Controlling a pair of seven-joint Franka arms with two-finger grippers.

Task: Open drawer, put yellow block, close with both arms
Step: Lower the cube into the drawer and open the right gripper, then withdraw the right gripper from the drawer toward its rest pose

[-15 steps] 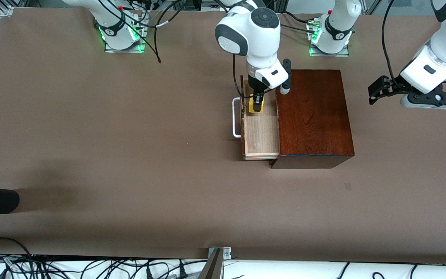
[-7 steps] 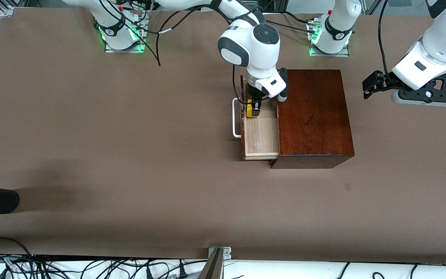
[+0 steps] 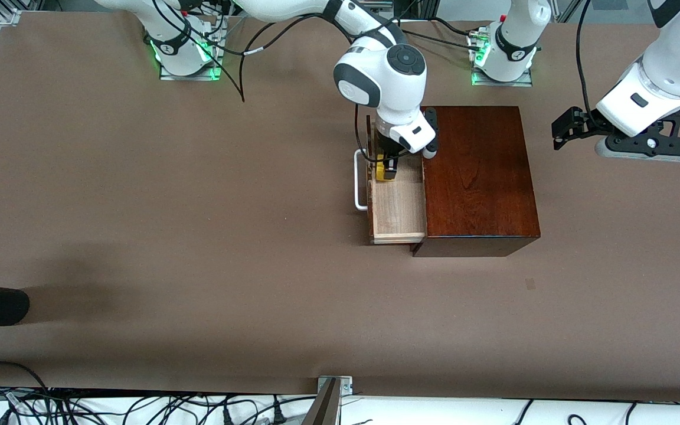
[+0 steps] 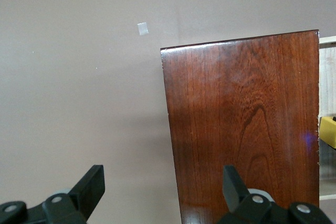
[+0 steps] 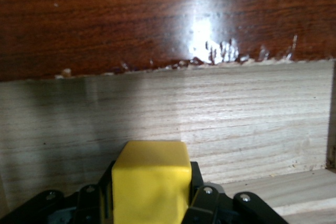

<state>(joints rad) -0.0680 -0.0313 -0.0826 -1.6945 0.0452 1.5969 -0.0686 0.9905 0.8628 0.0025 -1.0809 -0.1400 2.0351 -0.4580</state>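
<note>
The drawer (image 3: pixel 398 203) was already pulled out of the box (image 3: pixel 479 177), toward the right arm's end of the table. The right gripper (image 3: pixel 388 168) was down inside the drawer, at the end farther from the front camera. Its fingers were pinching the block (image 3: pixel 382 171) tight. In the right wrist view the block (image 5: pixel 152 184) sat between the black fingers, close to the pale wood wall. So the putting-in step looked nearly done. Next, I think, the fingers would need to let go and lift straight up. The left gripper (image 3: pixel 565 128) waited over bare table past the box, fingers spread wide. After that, both arms would push the drawer shut.
</note>
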